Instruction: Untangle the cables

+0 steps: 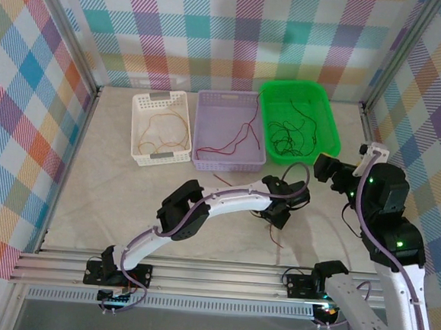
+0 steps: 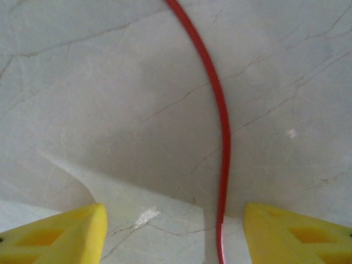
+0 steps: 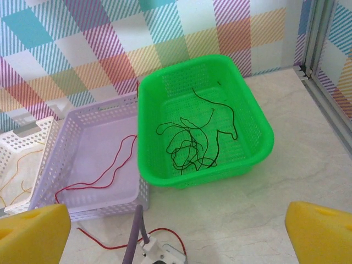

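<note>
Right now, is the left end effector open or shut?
Open. The left end effector has its yellow fingers wide apart, and the red cable lies on the table between them, touching neither.

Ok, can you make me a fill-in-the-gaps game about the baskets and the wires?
The far-right basket, holding the dark cables, is ____. The far-left basket, holding the yellow-orange cables, is ____. The cable on the table between the left gripper's fingers is ____. Missing words: green, white, red.
</note>
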